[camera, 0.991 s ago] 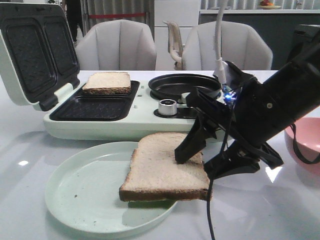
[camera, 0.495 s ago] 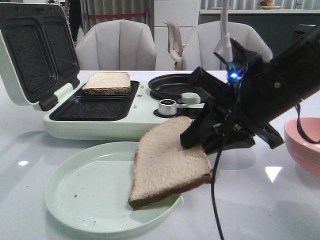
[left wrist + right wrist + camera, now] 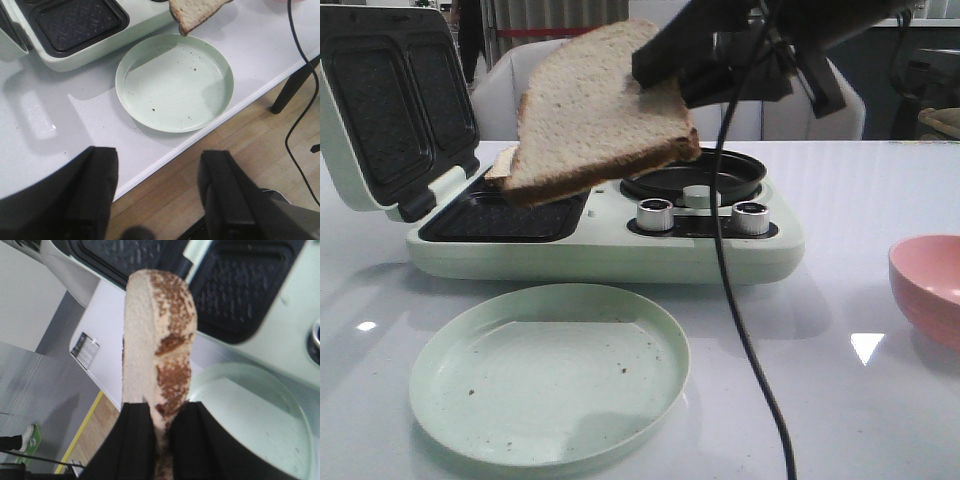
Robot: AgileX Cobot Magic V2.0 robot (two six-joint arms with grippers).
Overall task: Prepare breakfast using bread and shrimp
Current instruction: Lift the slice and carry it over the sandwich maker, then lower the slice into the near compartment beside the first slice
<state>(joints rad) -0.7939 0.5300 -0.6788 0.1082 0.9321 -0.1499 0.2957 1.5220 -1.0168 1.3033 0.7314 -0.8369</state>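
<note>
My right gripper (image 3: 665, 62) is shut on one bread slice (image 3: 600, 110) and holds it tilted in the air above the open sandwich maker (image 3: 600, 250). In the right wrist view the slice (image 3: 160, 340) stands edge-on between the two fingers of that gripper (image 3: 162, 435). The second bread slice (image 3: 503, 165) lies in the maker's far tray, mostly hidden behind the held one. My left gripper (image 3: 157, 185) is open and empty over the table's front edge, near the pale green plate (image 3: 175, 82). A corner of the held slice (image 3: 195, 12) shows there. The shrimp is out of view.
The pale green plate (image 3: 550, 370) lies bare in front of the maker. The maker's lid (image 3: 385, 100) stands open at the left. A black round pan (image 3: 695, 175), two metal knobs (image 3: 655, 214) and a pale green knob (image 3: 700, 196) are on its right half. A pink bowl (image 3: 928, 285) stands at the right. A black cable (image 3: 745, 340) hangs down.
My right gripper has lifted the bread slice off the plate and carried it up and to the left, over the sandwich maker. The plate now lies bare.
</note>
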